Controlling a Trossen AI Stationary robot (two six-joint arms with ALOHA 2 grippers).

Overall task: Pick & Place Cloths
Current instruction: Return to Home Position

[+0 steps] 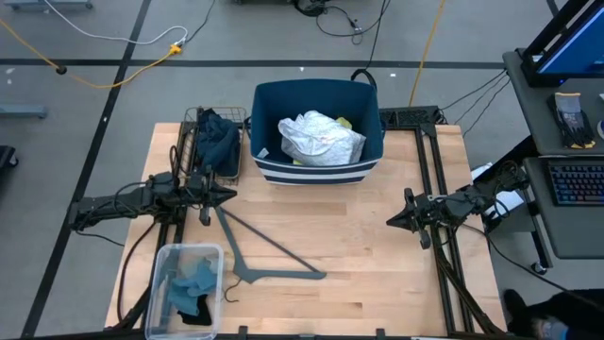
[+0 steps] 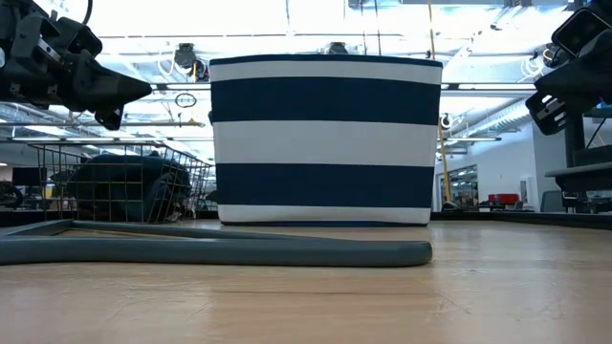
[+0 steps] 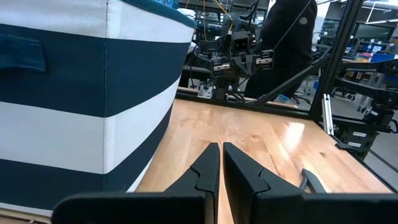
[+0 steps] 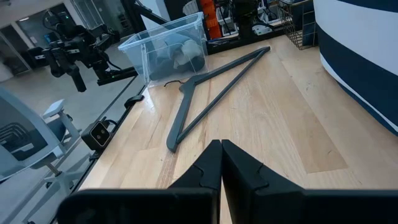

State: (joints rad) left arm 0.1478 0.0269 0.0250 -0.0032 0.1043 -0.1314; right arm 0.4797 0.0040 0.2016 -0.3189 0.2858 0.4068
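Observation:
A white cloth [image 1: 321, 139] with a bit of yellow beside it lies in the navy-and-white striped bin [image 1: 318, 170]. A dark teal/navy cloth [image 1: 217, 139] fills the wire basket [image 1: 209, 117]. Blue and black cloths [image 1: 191, 288] sit in the clear plastic box [image 1: 184, 253]. My left gripper [image 1: 231, 194] hovers shut above the table, in front of the wire basket, near the hanger's tip. My right gripper [image 1: 390, 220] hovers shut over the table's right part, holding nothing.
A grey plastic hanger [image 1: 269, 247] lies flat on the table between the arms, its hook [image 1: 229, 280] beside the clear box. Bare wood [image 1: 368, 255] lies in front of the bin. A person in dark clothes [image 3: 289, 43] stands beyond the table.

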